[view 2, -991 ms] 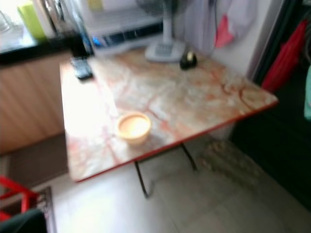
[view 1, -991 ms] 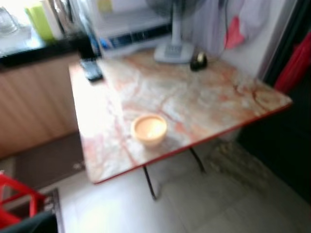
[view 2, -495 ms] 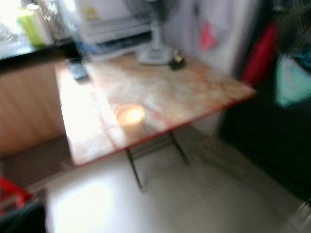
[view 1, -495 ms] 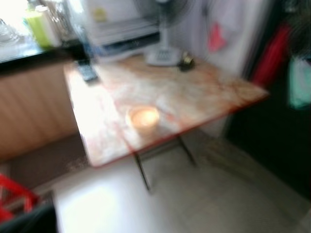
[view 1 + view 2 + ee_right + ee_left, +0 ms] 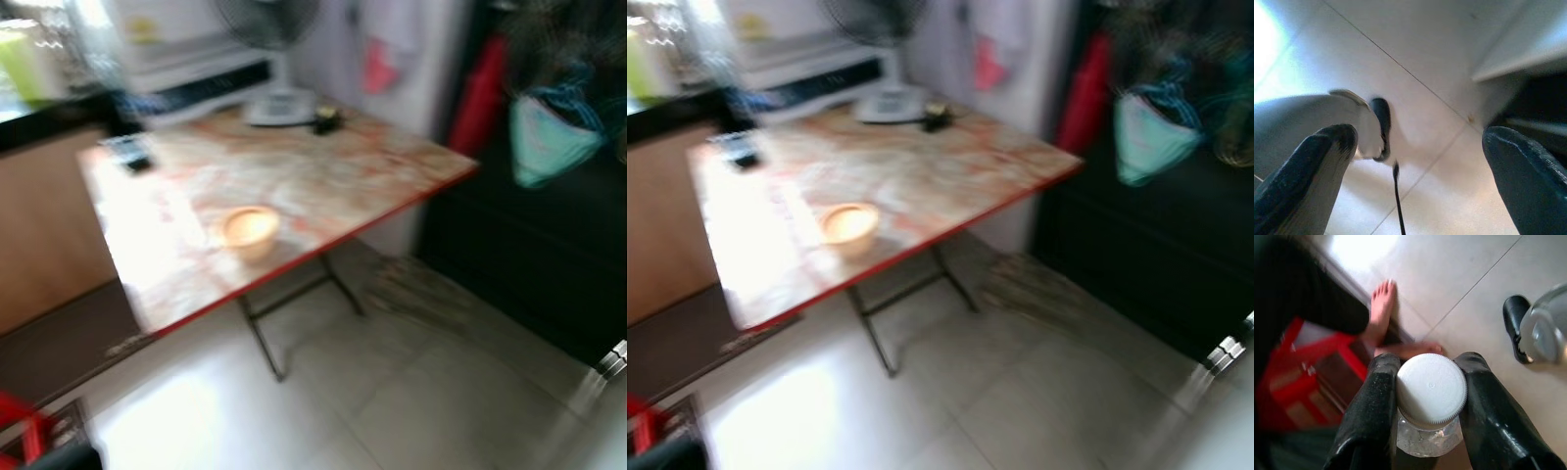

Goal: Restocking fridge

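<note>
My left end effector (image 5: 1430,396) is clamped on a bottle (image 5: 1431,390) by its white cap, above the floor (image 5: 1469,279) near a person's bare foot (image 5: 1382,308). My right end effector (image 5: 1420,171) hangs spread wide, gripping nothing. Ahead, blurred, a bowl (image 5: 249,228) sits on the marble table (image 5: 323,176).

Marble-look folding table (image 5: 323,171) w/ red edge, on pale tiled floor (image 5: 421,392). Small cream bowl (image 5: 249,230) near table's front edge. At the back: white fan base (image 5: 277,106), small dark item (image 5: 326,120) just beside it, remote (image 5: 130,157) toward left corner. Red cloth (image 5: 482,96) & teal bag (image 5: 549,137) hang at right, blurred. Person's bare foot (image 5: 1382,308) next to red crate (image 5: 1300,382).
</note>
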Controlling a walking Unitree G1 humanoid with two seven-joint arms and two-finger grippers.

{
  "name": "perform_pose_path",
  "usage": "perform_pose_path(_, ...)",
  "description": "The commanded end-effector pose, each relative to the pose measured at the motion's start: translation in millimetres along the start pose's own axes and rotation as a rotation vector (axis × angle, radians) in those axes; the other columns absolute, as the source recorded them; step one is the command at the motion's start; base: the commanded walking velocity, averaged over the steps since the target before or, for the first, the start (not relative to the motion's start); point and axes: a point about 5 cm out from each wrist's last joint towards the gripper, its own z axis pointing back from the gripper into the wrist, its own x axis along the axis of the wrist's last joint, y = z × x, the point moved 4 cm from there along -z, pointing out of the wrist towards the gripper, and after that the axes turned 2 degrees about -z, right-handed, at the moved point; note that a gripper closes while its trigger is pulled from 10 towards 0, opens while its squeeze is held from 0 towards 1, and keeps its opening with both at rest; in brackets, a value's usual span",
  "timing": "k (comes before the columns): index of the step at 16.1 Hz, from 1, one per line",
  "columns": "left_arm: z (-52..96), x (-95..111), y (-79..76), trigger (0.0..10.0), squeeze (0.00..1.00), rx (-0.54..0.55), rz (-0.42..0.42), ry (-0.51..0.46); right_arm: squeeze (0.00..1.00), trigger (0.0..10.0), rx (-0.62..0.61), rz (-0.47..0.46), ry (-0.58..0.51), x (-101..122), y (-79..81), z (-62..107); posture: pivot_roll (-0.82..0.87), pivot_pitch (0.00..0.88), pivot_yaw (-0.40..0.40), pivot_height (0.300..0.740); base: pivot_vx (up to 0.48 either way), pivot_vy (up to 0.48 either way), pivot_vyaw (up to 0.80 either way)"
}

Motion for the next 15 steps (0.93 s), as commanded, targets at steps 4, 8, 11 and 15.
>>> perform_pose_path(4, -1.4, 10.4, -3.0, 10.0, 0.00, -0.021, -0.006, -0.023, 0.00, 10.0, -0.006, -0.018, 0.015, -5.9, 0.3, 0.7, -0.04, 0.000, 0.044, 0.740, 0.000, 0.000, -0.80)
perform_pose_path(8, -1.9, 13.1, -6.0, 10.0, 0.00, -0.036, -0.027, -0.019, 0.00, 10.0, -0.007, -0.026, 0.014, -5.8, 0.6, 0.6, -0.04, 0.000, 0.049, 0.740, 0.000, 0.000, -0.80)
perform_pose_path(11, -2.0, 16.8, -7.6, 10.0, 0.00, -0.063, -0.011, -0.037, 0.00, 10.0, 0.006, -0.027, 0.008, -5.4, 3.7, 0.2, -0.02, 0.000, 0.057, 0.740, 0.000, 0.000, -0.80)
perform_pose_path(15, -2.2, 15.6, -4.9, 10.0, 0.00, -0.055, -0.025, -0.030, 0.00, 10.0, 0.004, -0.036, 0.004, -5.7, 4.8, 0.1, -0.04, 0.000, 0.074, 0.740, 0.000, 0.310, -0.80)
